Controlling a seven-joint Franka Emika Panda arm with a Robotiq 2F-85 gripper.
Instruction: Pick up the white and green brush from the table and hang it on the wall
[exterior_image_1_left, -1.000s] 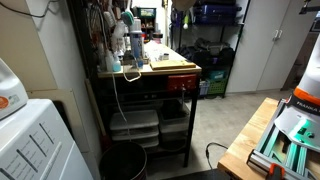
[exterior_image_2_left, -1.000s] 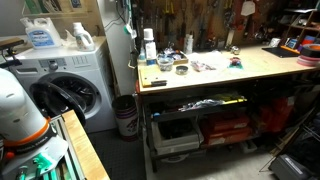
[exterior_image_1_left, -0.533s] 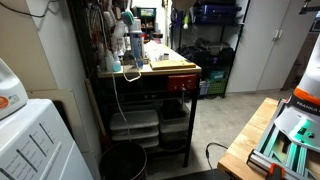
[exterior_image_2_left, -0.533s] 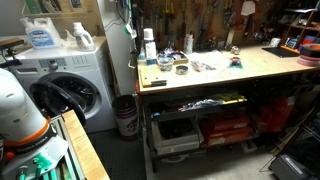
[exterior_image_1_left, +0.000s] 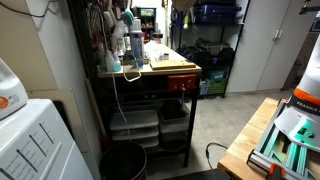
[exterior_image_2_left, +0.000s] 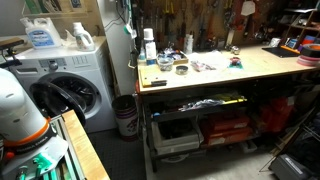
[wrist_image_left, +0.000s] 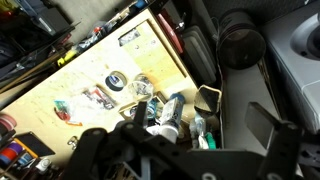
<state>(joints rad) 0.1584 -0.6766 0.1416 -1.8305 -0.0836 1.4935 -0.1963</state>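
In the wrist view I look down on a wooden workbench (wrist_image_left: 90, 75). A small white and green thing, probably the brush (wrist_image_left: 200, 135), stands among bottles at the bench's end, next to a white spray bottle (wrist_image_left: 165, 115). My gripper (wrist_image_left: 185, 152) hangs high above them. Its dark fingers are spread wide and hold nothing. The gripper does not show in the exterior views. The bench shows in both exterior views (exterior_image_2_left: 220, 70) (exterior_image_1_left: 170, 68), with tools hanging on the wall (exterior_image_2_left: 190, 15) behind it. I cannot make out the brush there.
A washing machine (exterior_image_2_left: 70, 85) stands beside the bench, with a round dark bin (wrist_image_left: 240, 40) between them. Small items (exterior_image_2_left: 185, 65) litter the bench top, and bins fill its shelves (exterior_image_2_left: 200, 125). A wooden table with a green rack (exterior_image_1_left: 285, 135) stands in front.
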